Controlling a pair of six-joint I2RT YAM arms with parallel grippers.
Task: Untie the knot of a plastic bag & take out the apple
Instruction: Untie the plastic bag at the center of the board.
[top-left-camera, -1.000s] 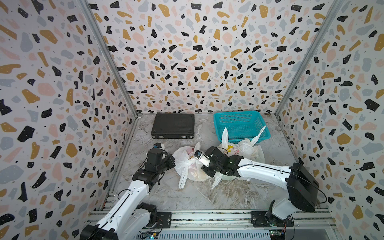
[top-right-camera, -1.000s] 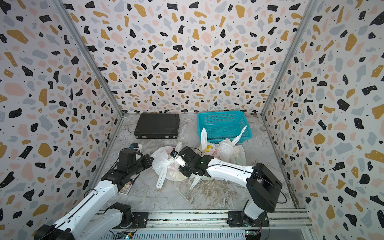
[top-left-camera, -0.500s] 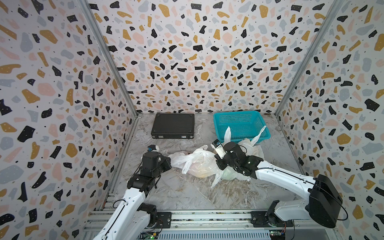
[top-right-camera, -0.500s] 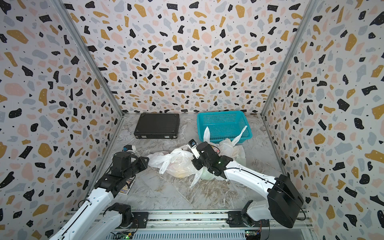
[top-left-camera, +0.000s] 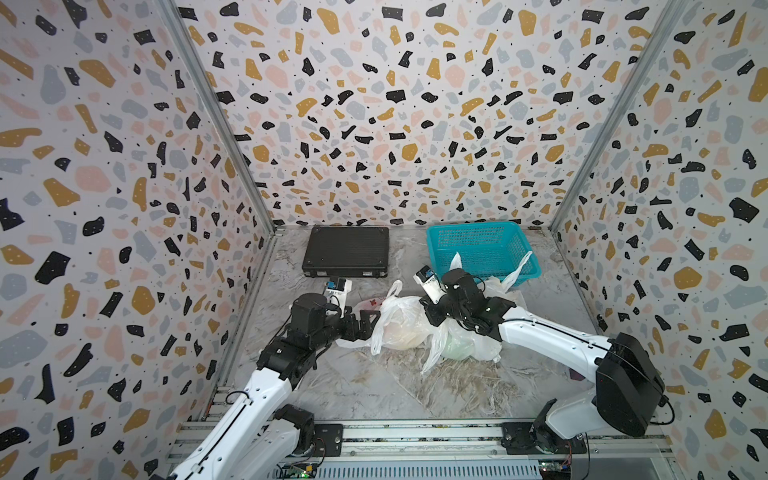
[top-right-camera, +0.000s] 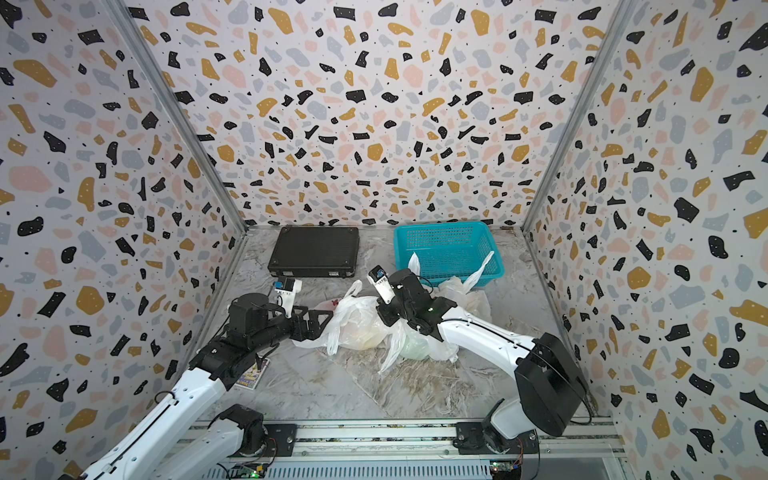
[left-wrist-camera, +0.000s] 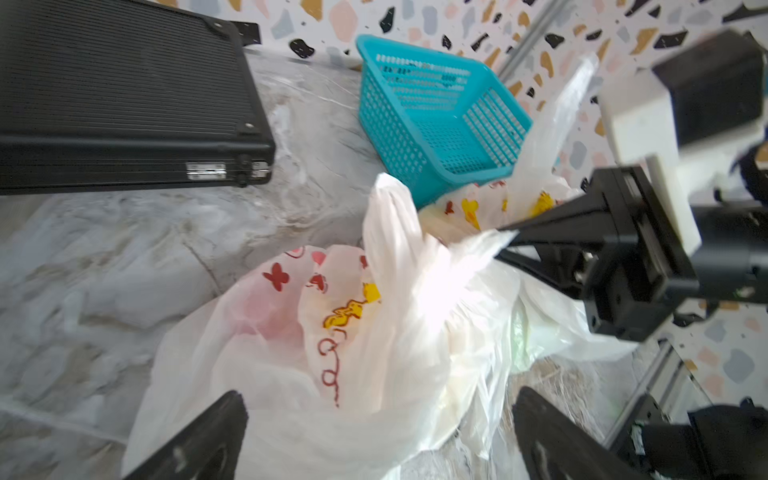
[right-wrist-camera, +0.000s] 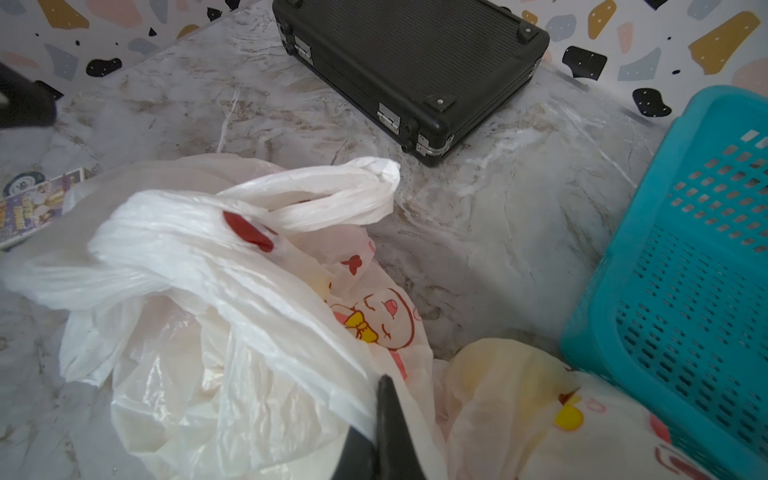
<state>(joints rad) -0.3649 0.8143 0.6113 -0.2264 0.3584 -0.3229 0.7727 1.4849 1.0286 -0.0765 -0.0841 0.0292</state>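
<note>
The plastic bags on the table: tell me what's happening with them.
Two robot arms are working on the white plastic bag. The right claw is shut on a strip of its plastic near the top. The left claw stands open at the bag's opposite side, gripping nothing. Something pale and round shows through the plastic, so the contents look not yet taken out. The other bags lie under the right arm, near the teal basket.

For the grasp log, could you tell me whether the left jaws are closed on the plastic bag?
No, the left jaws stand wide apart around the plastic bag.
</note>
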